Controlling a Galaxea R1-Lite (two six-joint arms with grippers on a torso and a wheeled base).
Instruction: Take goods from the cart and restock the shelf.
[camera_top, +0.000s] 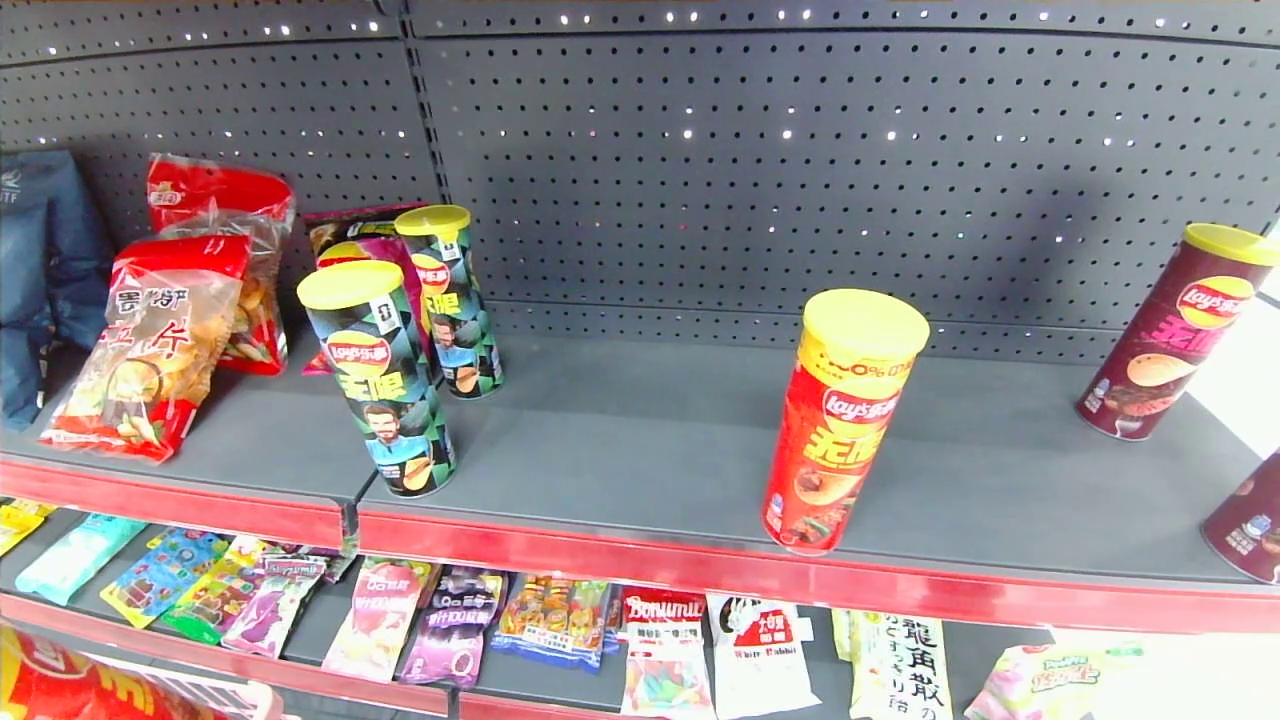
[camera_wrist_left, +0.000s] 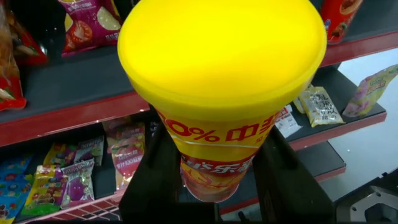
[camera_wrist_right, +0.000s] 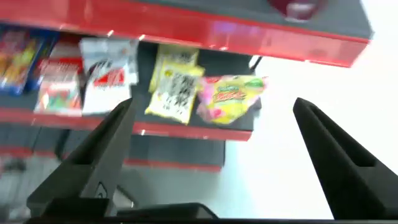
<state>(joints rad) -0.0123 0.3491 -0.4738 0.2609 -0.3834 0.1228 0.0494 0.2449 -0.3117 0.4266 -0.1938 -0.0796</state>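
The left end effector (camera_wrist_left: 217, 171) is clamped on a red cylindrical cardboard can with a yellow plastic lid (camera_wrist_left: 221, 56), ready for the grey metal shelf (camera_top: 640, 430) at 12 o'clock, while the right end effector (camera_wrist_right: 212, 118) is apart and empty.

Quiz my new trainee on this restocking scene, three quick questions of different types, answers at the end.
1. True or false: the right gripper is open with nothing between its fingers.
2. What is the left gripper holding? A) a snack bag B) a yellow-lidded chip can C) nothing
3. Fill in: ___ green-and-black chip cans stand on the upper shelf.

Key: 1 true; 2 B; 3 two.
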